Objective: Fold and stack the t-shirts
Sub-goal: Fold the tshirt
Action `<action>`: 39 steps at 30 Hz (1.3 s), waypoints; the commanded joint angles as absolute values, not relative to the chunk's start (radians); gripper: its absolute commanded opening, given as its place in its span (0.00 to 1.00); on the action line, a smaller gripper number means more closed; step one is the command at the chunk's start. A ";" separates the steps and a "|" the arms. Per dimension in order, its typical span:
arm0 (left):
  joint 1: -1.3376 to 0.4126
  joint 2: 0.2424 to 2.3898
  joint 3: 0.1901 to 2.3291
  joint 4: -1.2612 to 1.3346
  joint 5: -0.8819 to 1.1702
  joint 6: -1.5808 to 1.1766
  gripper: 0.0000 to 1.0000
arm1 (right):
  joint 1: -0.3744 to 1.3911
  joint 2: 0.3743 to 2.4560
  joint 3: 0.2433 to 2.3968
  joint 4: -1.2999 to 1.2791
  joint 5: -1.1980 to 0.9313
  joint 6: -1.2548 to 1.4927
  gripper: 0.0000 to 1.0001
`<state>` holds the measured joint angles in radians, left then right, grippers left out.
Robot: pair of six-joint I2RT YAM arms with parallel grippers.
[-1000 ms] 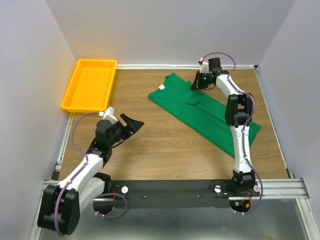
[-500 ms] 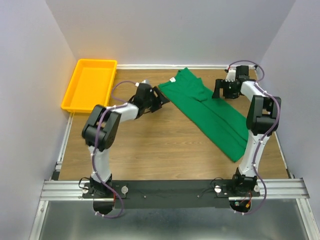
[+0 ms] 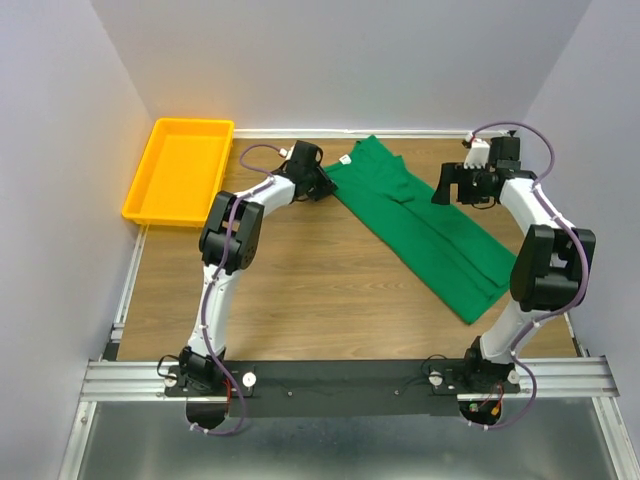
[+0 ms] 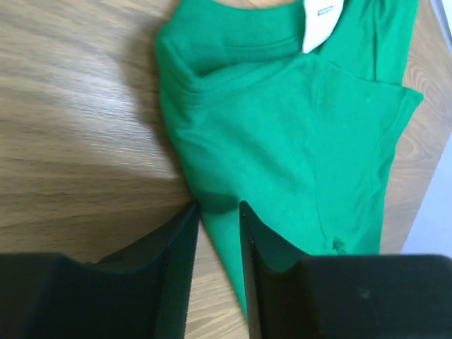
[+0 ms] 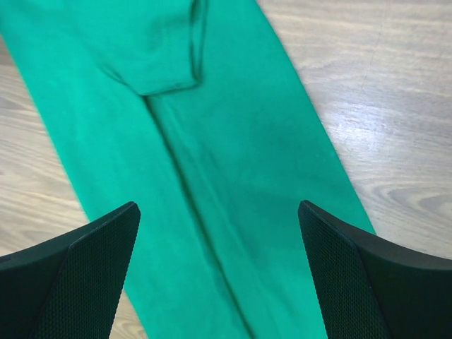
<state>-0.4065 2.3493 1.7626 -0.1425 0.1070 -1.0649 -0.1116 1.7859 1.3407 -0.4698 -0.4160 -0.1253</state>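
The green t-shirt (image 3: 430, 235) lies folded into a long strip, running from the back middle of the table toward the right front. Its white neck label (image 3: 347, 160) shows at the far end. My left gripper (image 3: 325, 185) is down at the strip's left edge near the collar. In the left wrist view its jaws (image 4: 217, 212) stand a narrow gap apart, with the edge of the t-shirt (image 4: 282, 127) lying flat between them. My right gripper (image 3: 443, 185) hovers wide open above the strip's right side. The t-shirt (image 5: 233, 141) spans the space under its jaws (image 5: 217, 208), and a folded sleeve shows.
A yellow tray (image 3: 180, 170) sits at the back left against the wall. White walls close in the table on three sides. Bare wood shows in front of and left of the shirt.
My left arm swung from the near left to the shirt's collar edge and its jaws narrowed. My right gripper let go of the shirt, opened wide and drew back to the right.
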 commanded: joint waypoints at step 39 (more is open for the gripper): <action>-0.307 2.540 1.994 -0.298 0.294 -0.999 0.09 | -0.120 1.648 1.227 -0.457 -0.474 -0.129 1.00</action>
<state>-0.3206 2.4901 1.9648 -0.2008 0.3565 -0.9878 -0.1127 1.6783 1.2308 -0.4641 -0.4725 -0.1226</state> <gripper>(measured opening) 0.145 0.998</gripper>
